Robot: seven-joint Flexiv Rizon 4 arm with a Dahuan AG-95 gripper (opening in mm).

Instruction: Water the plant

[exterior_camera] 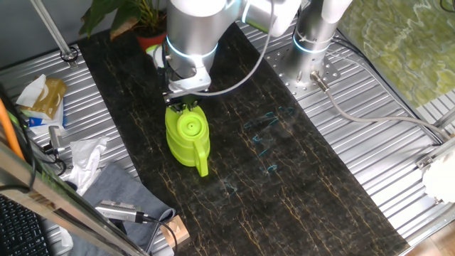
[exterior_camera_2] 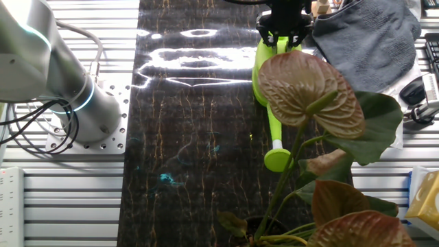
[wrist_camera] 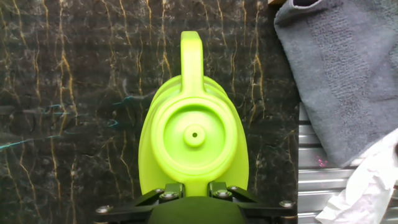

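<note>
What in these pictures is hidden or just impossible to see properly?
- Gripper fingertips: in the hand view they run off the bottom edge, so open or shut is unclear; in both fixed views they can be seen on the can.
- Plant: the top edge of one fixed view cuts it off, and the arm hides most of its pot.
- Watering can: in the other fixed view a big leaf covers its body.
- Water inside the can: its lid hides it.
</note>
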